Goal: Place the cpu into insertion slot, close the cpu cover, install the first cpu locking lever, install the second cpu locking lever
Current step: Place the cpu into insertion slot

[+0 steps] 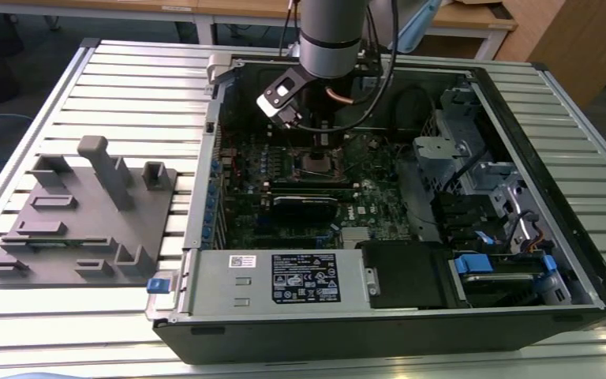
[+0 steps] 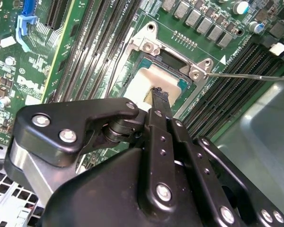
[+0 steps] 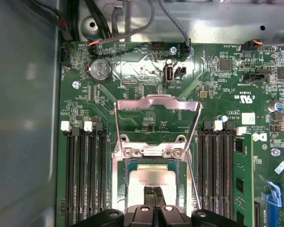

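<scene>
Closed tool (image 3: 154, 190) hovers over cpu (image 3: 150, 178) seated in insertion slot (image 3: 117, 189); cpu cover (image 3: 156, 98) raised.

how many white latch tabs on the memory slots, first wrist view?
4. Two white latch tabs head the memory slots on one side of the insertion slot; two more on the other side. Far-end tabs may be hidden.

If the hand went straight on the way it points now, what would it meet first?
Most likely the cpu, seated in the insertion slot: the hand aims at its metal top. The cpu cover stands open, out of that line. Whether they already touch is unclear.
</scene>
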### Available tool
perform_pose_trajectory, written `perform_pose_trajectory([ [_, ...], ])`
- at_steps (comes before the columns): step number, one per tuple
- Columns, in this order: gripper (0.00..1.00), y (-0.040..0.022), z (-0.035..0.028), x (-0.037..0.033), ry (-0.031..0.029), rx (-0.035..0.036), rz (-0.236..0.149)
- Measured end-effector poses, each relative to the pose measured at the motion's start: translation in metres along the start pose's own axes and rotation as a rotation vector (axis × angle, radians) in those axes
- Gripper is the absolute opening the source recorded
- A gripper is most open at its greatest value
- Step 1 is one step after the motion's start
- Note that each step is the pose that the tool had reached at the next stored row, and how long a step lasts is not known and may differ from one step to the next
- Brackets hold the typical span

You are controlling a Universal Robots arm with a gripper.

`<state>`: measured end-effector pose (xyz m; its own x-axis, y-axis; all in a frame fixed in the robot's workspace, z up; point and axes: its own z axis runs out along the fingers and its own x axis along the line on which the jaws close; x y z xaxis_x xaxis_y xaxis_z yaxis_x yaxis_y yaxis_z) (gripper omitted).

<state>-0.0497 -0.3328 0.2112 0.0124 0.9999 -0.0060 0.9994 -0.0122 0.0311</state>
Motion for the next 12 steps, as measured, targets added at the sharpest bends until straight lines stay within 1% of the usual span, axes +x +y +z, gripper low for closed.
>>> perform_pose_trajectory([
  [8,0.1,-0.0001,0.0053,0.0,0.0,0.0014,0.0],
  [10,0.1,-0.0002,0.0055,0.0,0.0003,0.0016,0.0],
  [12,0.1,-0.0001,0.0056,-0.0007,0.0041,0.0015,0.0],
])
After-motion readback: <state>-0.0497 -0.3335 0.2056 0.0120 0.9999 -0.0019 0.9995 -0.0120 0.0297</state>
